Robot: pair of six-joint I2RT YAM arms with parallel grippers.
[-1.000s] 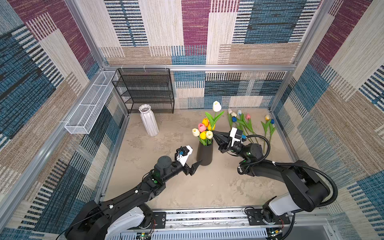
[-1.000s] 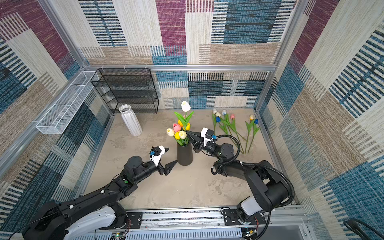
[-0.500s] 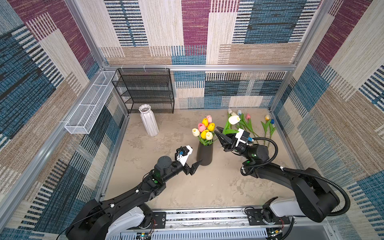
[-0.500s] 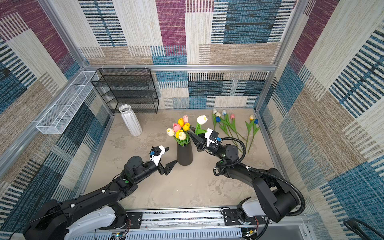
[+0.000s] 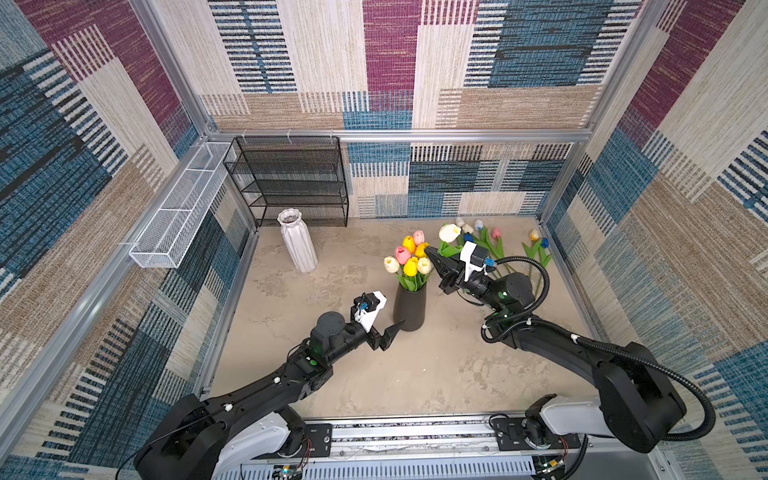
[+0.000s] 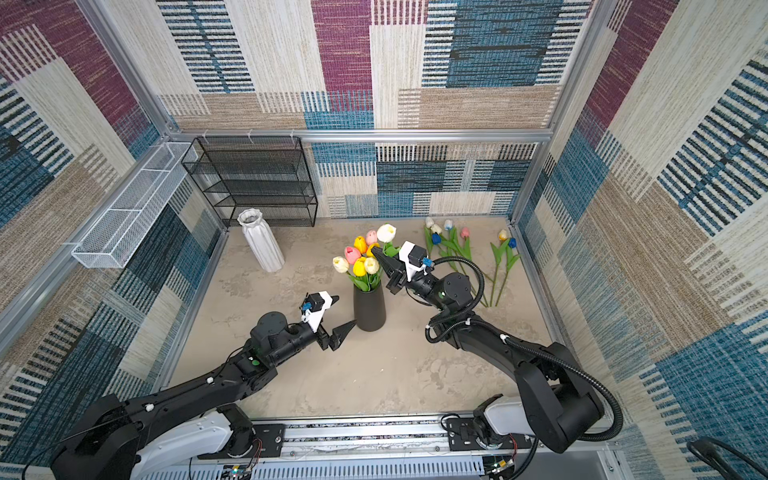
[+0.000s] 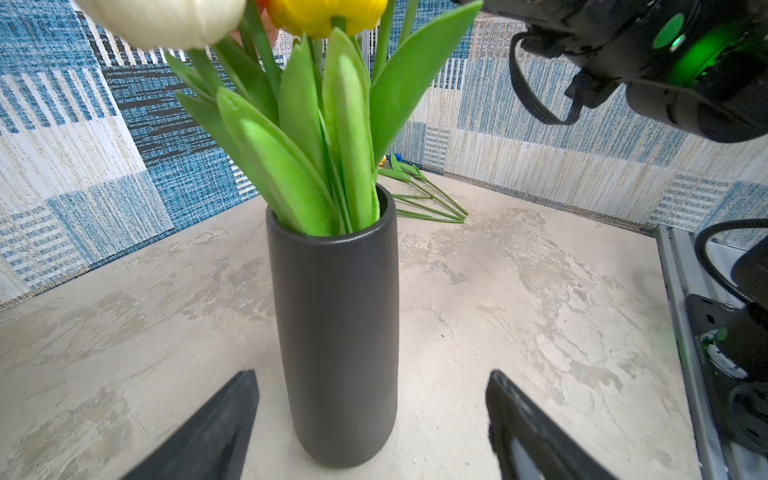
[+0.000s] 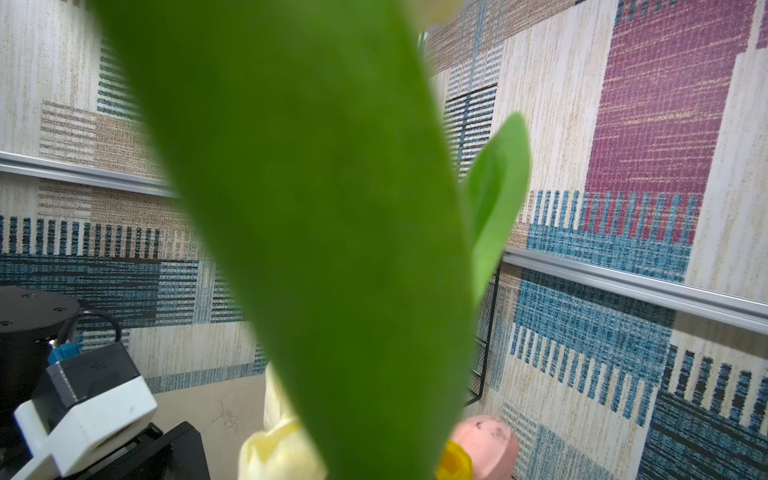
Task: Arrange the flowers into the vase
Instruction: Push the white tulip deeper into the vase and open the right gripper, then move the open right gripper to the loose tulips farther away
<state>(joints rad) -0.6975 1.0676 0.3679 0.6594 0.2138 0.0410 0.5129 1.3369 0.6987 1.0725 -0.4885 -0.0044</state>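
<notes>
A black vase (image 5: 409, 307) (image 6: 369, 309) stands mid-table and holds several flowers (image 5: 409, 257) with yellow, pink and cream heads. My right gripper (image 5: 431, 252) (image 6: 376, 252) is raised just right of those heads, shut on the stem of a cream-white tulip (image 5: 449, 232) (image 6: 385, 232). That tulip's green leaf (image 8: 324, 249) fills the right wrist view and hides the jaws. At about the vase's middle height, my left gripper (image 7: 372, 399) (image 5: 390, 322) is open, one finger on each side of the vase (image 7: 336, 332), neither touching it. More flowers (image 5: 490, 245) (image 6: 453, 245) lie on the table at the back right.
An empty white ribbed vase (image 5: 297, 241) stands at the back left, in front of a black wire shelf (image 5: 291, 183). A white wire basket (image 5: 178, 208) hangs on the left wall. A further pair of tulips (image 5: 538, 249) lies by the right wall.
My right gripper swung the cream-white tulip from above the bouquet down to the right, then back a little toward the heads. The left arm has not moved.
</notes>
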